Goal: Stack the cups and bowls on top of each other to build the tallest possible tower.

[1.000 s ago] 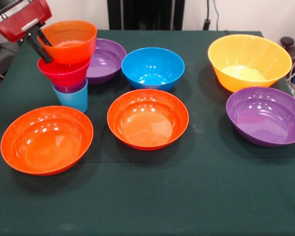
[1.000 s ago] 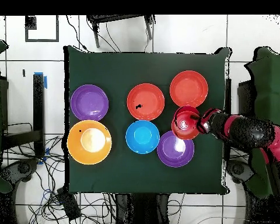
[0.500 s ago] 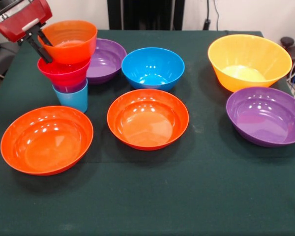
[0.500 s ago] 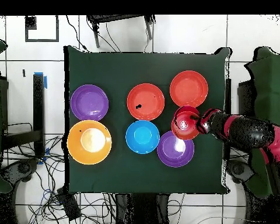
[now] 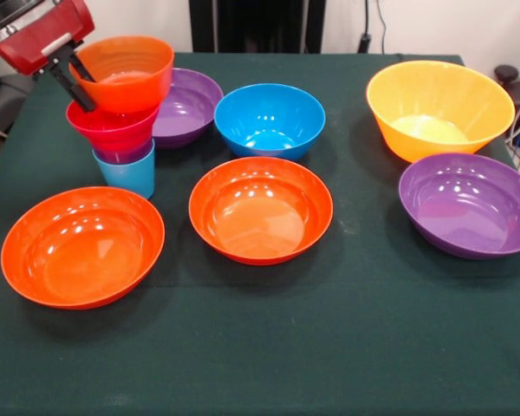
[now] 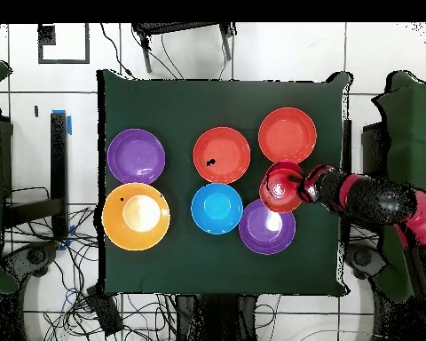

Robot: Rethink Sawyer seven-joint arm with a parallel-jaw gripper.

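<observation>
At the far left of the table (image 5: pixel 269 364), we see the tower (image 5: pixel 121 113): a light blue cup (image 5: pixel 126 173) stands on the green cloth, a sliver of purple cup (image 5: pixel 124 157) shows just above its rim, a pink bowl (image 5: pixel 113 128) sits over that, and a small orange bowl (image 5: pixel 124 74) is on top, tilted a little toward the right. We find the gripper (image 5: pixel 74 76) at the left rim of that top bowl, one black finger inside the bowl and the other outside against its wall, so it is pinching the rim, with the red arm (image 5: pixel 39 35) reaching in from the upper left corner. Just behind the tower and touching it on the right lies a wide purple bowl (image 5: pixel 189 106), and beside that, further right, a blue bowl (image 5: pixel 269 120). Nearer to us sit two wide orange-red bowls, one at the near left (image 5: pixel 82 246) just in front of the blue cup and one near the middle (image 5: pixel 261 209). Over on the right we see a big yellow-orange bowl (image 5: pixel 439 108) at the far side, and a second wide purple bowl (image 5: pixel 469 204) just in front of it. From above, the arm (image 6: pixel 376 202) comes across the table edge to the tower (image 6: pixel 282 186), which stands between an orange-red bowl (image 6: pixel 287 135) and a purple bowl (image 6: pixel 267 226)
</observation>
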